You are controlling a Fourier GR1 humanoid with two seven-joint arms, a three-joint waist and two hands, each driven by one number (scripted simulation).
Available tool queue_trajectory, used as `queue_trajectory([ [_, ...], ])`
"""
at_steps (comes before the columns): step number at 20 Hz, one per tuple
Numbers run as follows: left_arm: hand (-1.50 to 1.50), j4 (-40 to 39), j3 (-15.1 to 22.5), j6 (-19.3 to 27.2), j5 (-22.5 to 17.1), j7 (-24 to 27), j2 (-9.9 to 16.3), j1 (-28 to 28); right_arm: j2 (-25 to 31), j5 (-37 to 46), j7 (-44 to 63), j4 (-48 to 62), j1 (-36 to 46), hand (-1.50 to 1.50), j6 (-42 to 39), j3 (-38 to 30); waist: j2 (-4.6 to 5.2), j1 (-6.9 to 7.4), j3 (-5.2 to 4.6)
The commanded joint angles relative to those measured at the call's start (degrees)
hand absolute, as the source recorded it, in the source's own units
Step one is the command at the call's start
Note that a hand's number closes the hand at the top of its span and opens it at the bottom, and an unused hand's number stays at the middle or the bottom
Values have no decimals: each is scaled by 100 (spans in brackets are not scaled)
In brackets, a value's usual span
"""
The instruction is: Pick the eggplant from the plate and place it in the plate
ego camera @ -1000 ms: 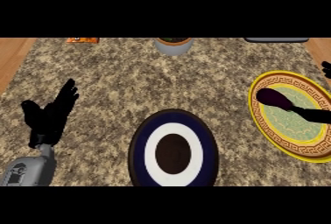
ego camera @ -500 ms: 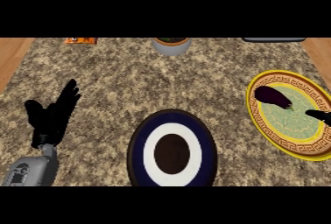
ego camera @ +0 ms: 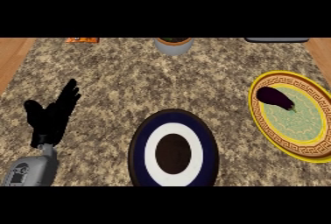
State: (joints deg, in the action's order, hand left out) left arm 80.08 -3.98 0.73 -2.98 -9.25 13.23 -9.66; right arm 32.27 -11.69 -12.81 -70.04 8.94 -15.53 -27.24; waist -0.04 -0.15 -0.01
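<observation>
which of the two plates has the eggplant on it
The yellow plate with the patterned rim, at the counter's right edge, holds the eggplant. The dark blue plate with the white ring, near the middle front, holds nothing.

Open counter (ego camera: 129, 74) is seen between the left hand (ego camera: 50, 118) at the left edge and the yellow plate (ego camera: 294, 114) at the right. The blue plate (ego camera: 173, 149) is set low in the middle. A pot (ego camera: 173, 45) is placed at the far edge. The eggplant (ego camera: 275, 98) is left uncovered from above.
</observation>
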Motion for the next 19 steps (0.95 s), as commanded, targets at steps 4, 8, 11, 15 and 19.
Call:
queue_trajectory([
  [4,0,385,28,54,164,-41,-183,241,201,-55,-218,77,-203,-150,-240,-298,-2,8,0],
  [8,0,226,42,-32,180,206,-274,350,496,62,-929,1213,-163,-150,-486,-540,5,12,1],
  [11,0,61,-168,-96,150,-70,-124,-15,736,16,-570,1042,-13,-150,-615,-520,4,4,0],
  [15,0,207,-153,-61,142,-205,-190,53,929,588,-1683,2300,23,-150,-727,-408,10,36,4],
  [19,0,446,-44,-107,276,-181,-191,208,1174,856,-1903,3018,378,-150,-618,-344,12,72,7],
])
